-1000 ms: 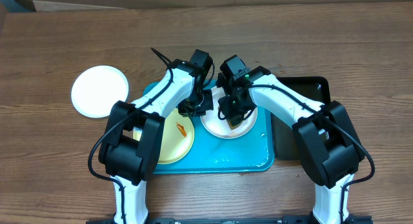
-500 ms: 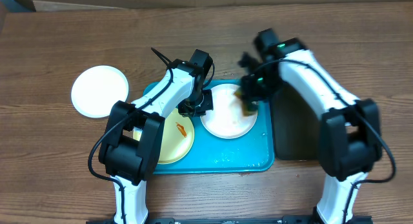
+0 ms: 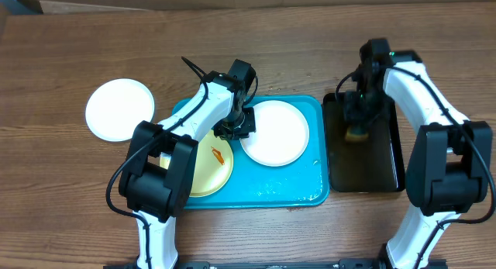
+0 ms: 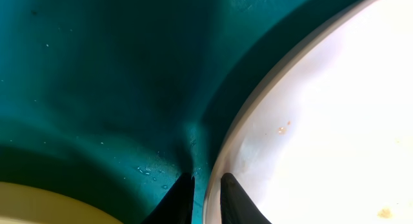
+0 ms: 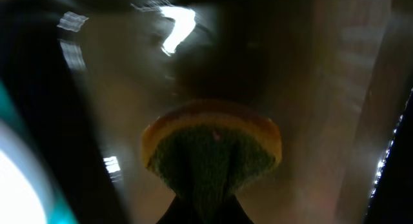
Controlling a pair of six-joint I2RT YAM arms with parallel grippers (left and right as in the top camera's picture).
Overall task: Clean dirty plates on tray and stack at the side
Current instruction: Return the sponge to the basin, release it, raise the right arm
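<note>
Turquoise tray [image 3: 310, 187] carries a white plate [image 3: 273, 132] and a yellow-green plate [image 3: 203, 172]; a second white plate [image 3: 119, 108] lies on the bench [image 3: 77, 207] left of it. The left end effector [image 4: 206, 192] straddles the white plate's rim, but I cannot tell whether it is gripping. The right end effector [image 5: 205, 204] clenches a sponge [image 5: 211, 146] over the black tray [image 3: 364, 164].

This looks like a robotics lab bench, not a working kitchen: two white-and-black robot arms [image 3: 159, 172] with loose cabling are mounted at the near edge of a wood-grain worktop [image 3: 62, 215], seen from straight above, and the only kitchenware is a small set: a turquoise tray [image 3: 271, 184] of plates [image 3: 275, 133], a black tray [image 3: 364, 164] and a sponge [image 3: 357, 132]
</note>
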